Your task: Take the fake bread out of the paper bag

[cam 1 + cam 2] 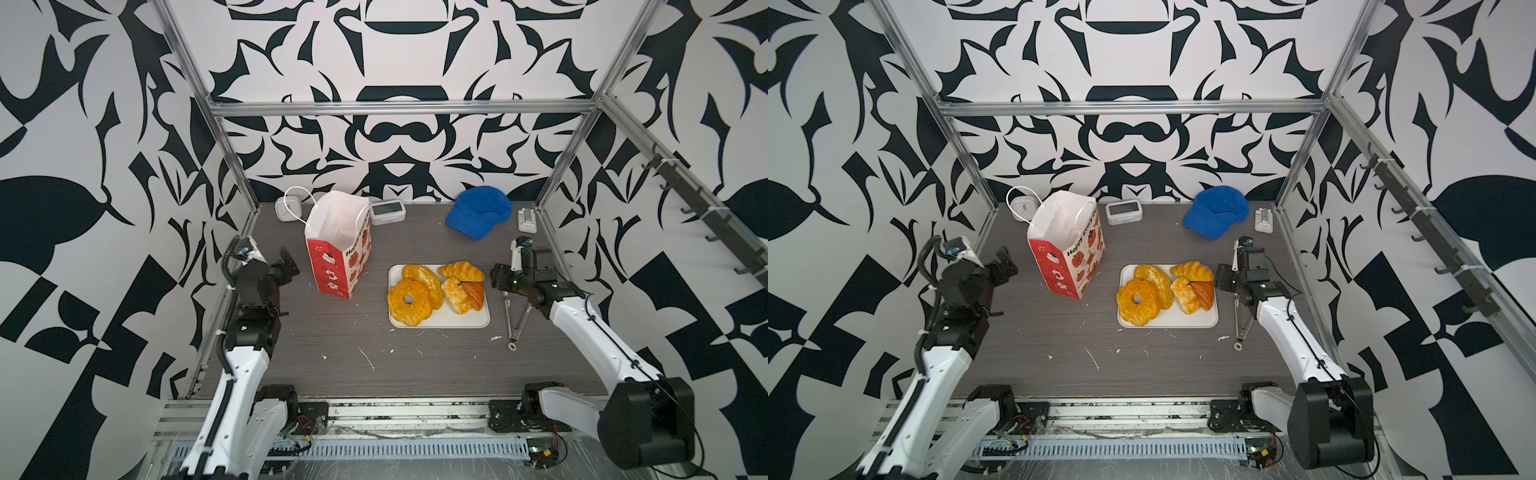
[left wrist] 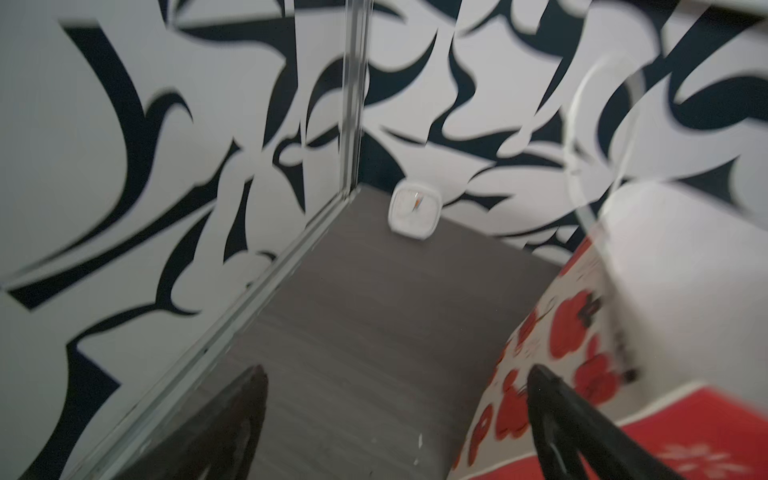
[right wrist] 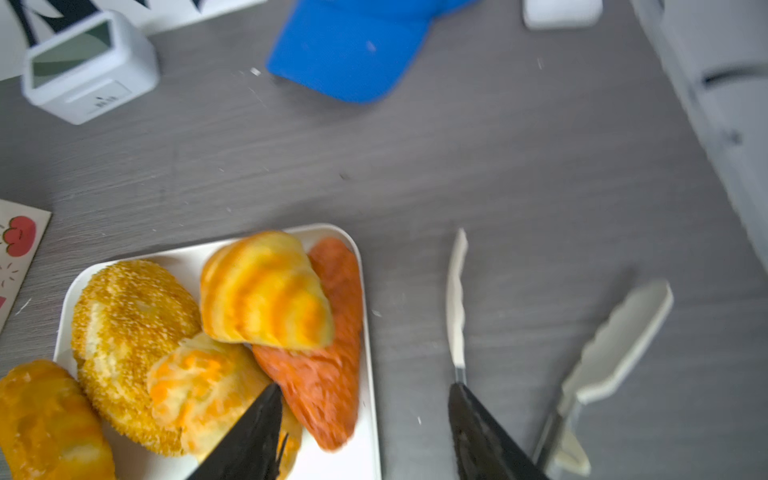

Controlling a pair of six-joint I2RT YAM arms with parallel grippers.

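All five pieces of the glossy golden-yellow fake bread [image 1: 436, 289] lay outside the bag, crowded on a white plastic tray [image 1: 457, 321] near the middle of the grey wood-grain table [image 1: 374, 374]. A big orange-yellow ring [image 1: 409, 301] sat at the tray's near left with a seeded oval loaf [image 1: 424, 277] tucked behind it. One croissant [image 1: 461, 271] lay at the far edge, a second croissant [image 1: 456, 296] lay just in front of it, and a darker orange wedge [image 1: 476, 294] rested against the right rim. The tall red-and-white paper bag [image 1: 338, 245] with cartoon prints stood upright to the left of the tray, apart from it. Its open mouth showed only plain white inside, and a white cord handle [image 1: 297, 203] looped out behind. The left gripper [image 1: 289, 264] hung just left of the bag, fingers spread wide with nothing between them. The right gripper [image 3: 365, 388] hovered at the tray's right edge, fingers parted and empty. One tip was over the bread, the other over the table beside white-tipped metal tongs [image 1: 515, 320]. Along the back wall sat a white square clock [image 1: 286, 209], a small grey digital display [image 1: 386, 212] and a crumpled blue cap [image 1: 478, 212].
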